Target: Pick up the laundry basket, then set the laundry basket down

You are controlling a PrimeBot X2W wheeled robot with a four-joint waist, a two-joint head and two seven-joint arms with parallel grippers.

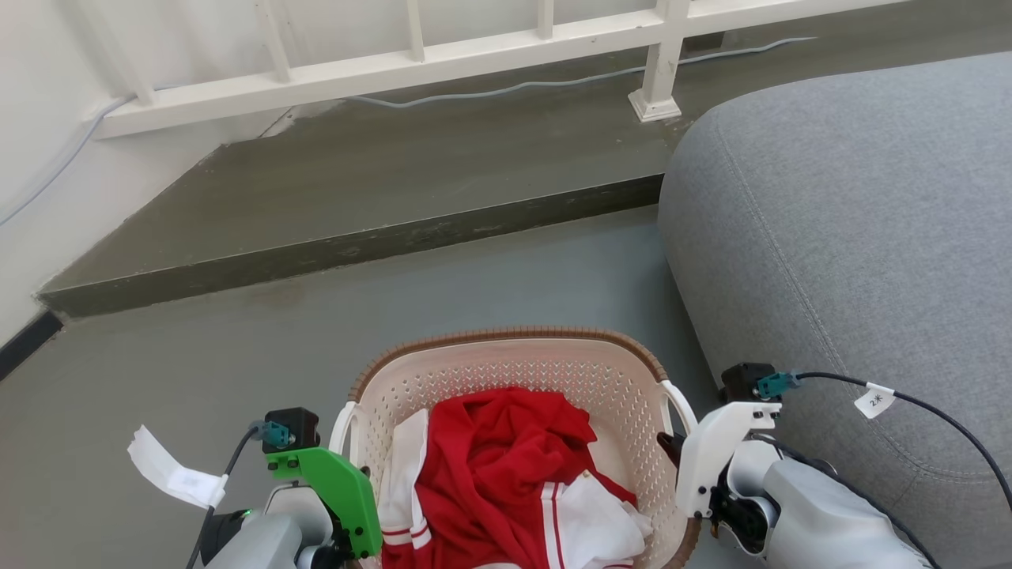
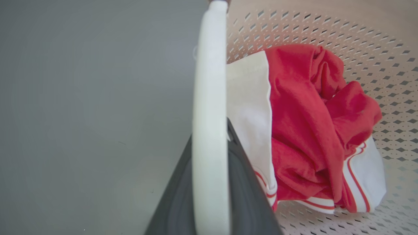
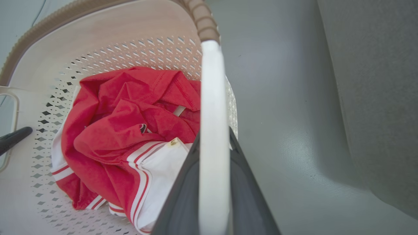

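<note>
grey floor (image 1: 237,379), cream perforated laundry basket (image 1: 514,371), brown rim (image 1: 506,333), left tool (image 2: 211,137) and right tool (image 3: 214,137) gripping its handles (image 2: 209,65)

1. One laundry basket (image 1: 514,341).
2. Two white handles on it: left handle (image 1: 338,431), right handle (image 1: 685,407).
3. Two grippers: left gripper (image 2: 210,130), right gripper (image 3: 214,137).
4. One heap of red-and-white clothing (image 1: 506,466); how many garments it holds cannot be told.
5. One grey sofa (image 1: 854,237).
6. One white railing (image 1: 443,59).
7. One pale cable (image 1: 490,93) along the raised ledge (image 1: 356,182).
8. Two paper tags: left tag (image 1: 170,474), right tag (image 1: 874,401).
</note>
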